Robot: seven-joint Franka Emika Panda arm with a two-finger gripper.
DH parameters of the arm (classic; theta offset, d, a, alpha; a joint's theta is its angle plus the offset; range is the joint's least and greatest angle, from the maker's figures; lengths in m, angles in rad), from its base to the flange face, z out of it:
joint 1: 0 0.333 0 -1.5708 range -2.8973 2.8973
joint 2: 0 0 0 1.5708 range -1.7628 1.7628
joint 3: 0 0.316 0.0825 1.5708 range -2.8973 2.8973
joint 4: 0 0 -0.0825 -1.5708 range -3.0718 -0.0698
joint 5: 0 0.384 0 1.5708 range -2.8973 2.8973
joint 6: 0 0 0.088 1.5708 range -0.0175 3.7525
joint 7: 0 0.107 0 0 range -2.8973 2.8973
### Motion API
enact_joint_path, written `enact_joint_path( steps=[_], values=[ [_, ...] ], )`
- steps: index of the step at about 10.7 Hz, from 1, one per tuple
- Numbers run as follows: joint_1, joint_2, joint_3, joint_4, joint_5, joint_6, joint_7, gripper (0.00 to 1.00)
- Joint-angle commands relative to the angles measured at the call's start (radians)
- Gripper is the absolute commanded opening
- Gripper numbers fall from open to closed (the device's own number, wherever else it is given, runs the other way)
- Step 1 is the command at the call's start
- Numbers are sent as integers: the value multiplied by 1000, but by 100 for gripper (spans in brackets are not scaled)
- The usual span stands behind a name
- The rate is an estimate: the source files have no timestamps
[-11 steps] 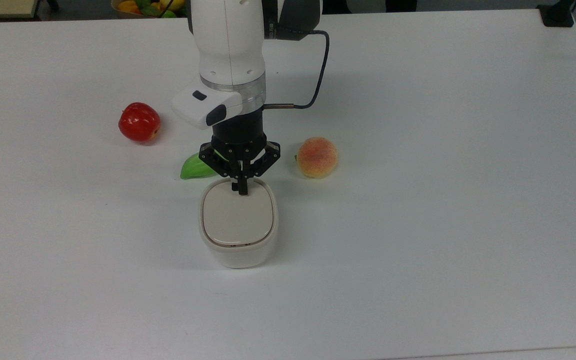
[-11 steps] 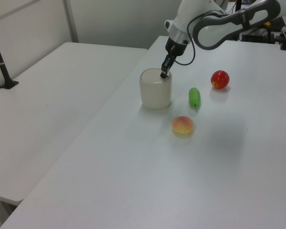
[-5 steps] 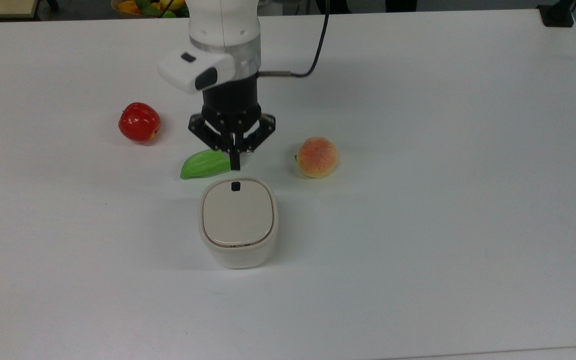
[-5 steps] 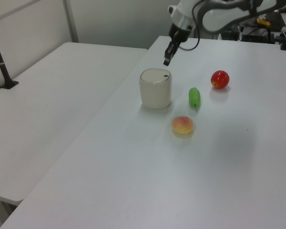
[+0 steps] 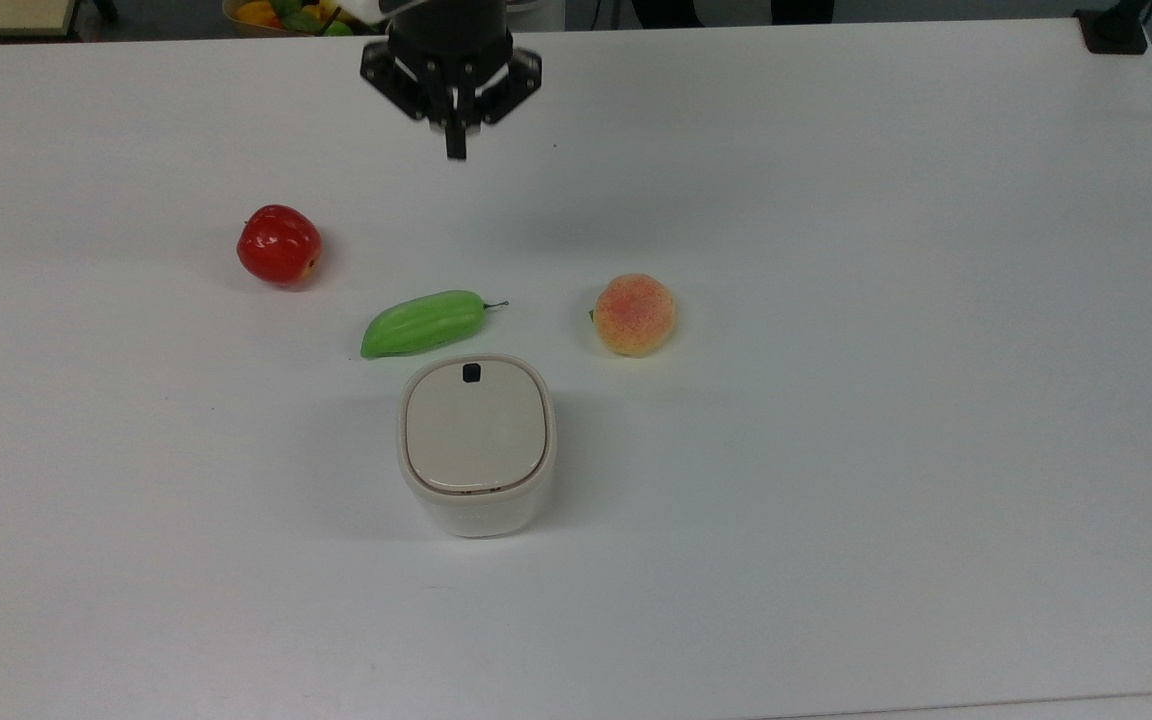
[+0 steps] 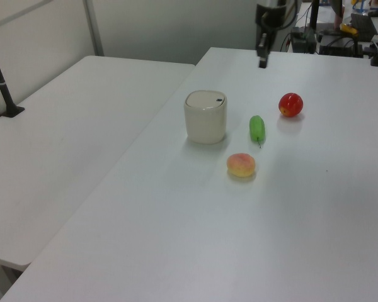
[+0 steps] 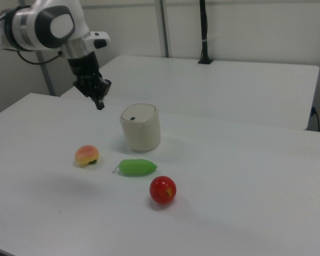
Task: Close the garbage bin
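Matt cream plastic garbage bin (image 5: 477,500), smooth beige lid (image 5: 476,430); glossy red apple (image 5: 278,244); matt white table (image 5: 886,400)

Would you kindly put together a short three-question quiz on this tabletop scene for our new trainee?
1. True or false: the lid of the garbage bin lies flat and shut.
2. In the top view, which fruit lies nearest the bin: (a) the red apple, (b) the green fruit, (c) the peach?
3. Fill in: the claw is ____ the bin, holding nothing.

Key
1. True.
2. b.
3. Away from; it hangs above the table, its fingers together.
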Motion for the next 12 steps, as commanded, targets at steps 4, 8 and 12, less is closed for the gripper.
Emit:
enact_joint_path(
  steps=[4, 8, 12],
  values=[
    [10, -167, -7, -138, -18, -177, -4, 33],
    [-4, -167, -9, -133, -18, -178, -14, 100],
    [-12, -165, -9, -117, -18, -179, -4, 100]
  ],
)
